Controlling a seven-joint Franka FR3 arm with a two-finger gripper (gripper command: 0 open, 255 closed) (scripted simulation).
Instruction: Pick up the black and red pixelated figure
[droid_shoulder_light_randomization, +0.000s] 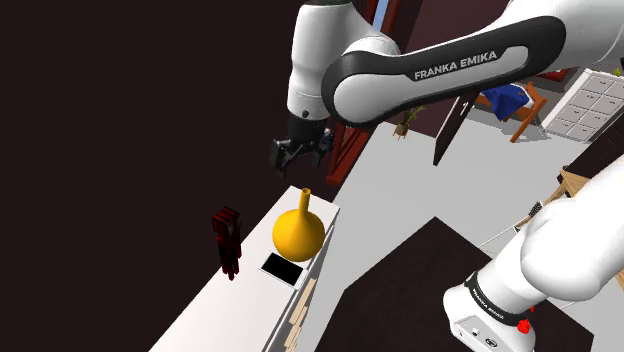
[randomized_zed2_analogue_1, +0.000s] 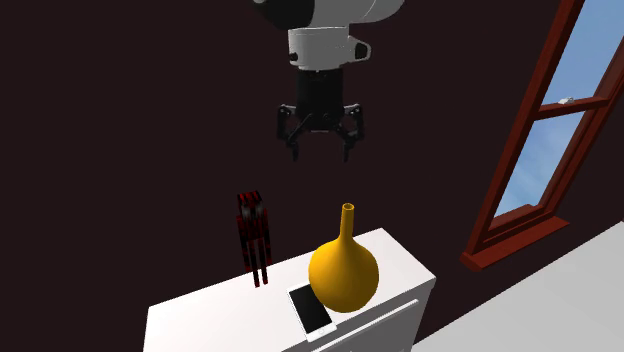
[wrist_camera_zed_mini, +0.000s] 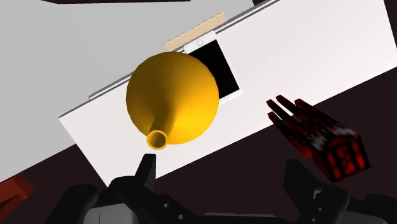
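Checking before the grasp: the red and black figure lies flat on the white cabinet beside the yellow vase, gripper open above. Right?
No. The figure stands upright on its legs, not flat, as the second exterior view shows. The rest holds: white cabinet, yellow vase beside it, gripper open above.

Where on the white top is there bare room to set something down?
The widest bare stretch of the white top runs from the figure and the phone to its end at the shoulder view's lower left. A smaller patch lies beyond the yellow vase. Vase, phone and figure stand close together.
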